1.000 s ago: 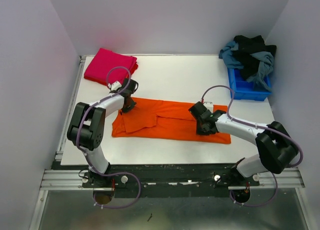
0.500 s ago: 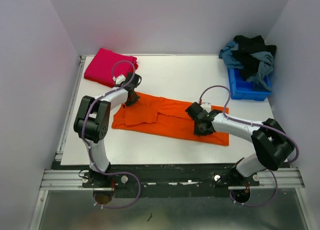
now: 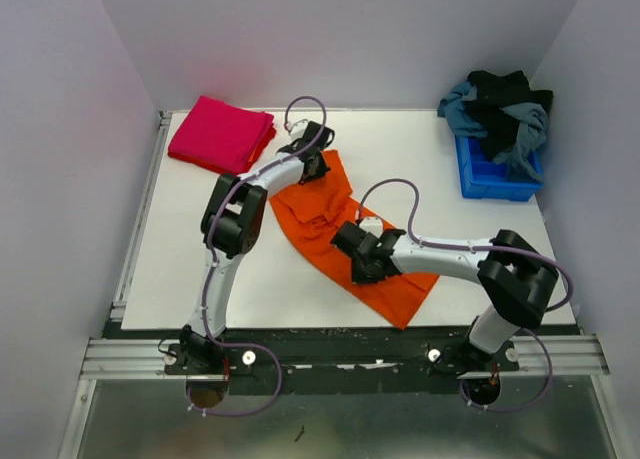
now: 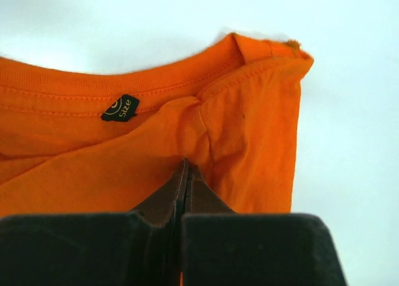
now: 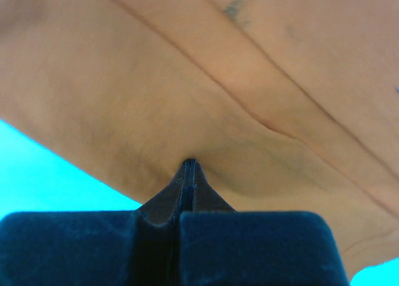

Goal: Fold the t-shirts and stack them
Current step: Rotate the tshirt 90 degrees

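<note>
Orange t-shirt (image 3: 315, 219) lies as a long, partly folded strip slanting across the middle of the worktop (image 3: 190, 249), collar end far, hem end near. The left end effector (image 4: 186, 164) is pinched closed on a fold just below the neckline. The right end effector (image 5: 189, 163) is clamped on cloth nearer the hem. Gripping both ends likely keeps the strip taut so it repositions without bunching. The pink t-shirt (image 3: 222, 132) sits folded at the far left corner, on top of red folded cloth.
</note>
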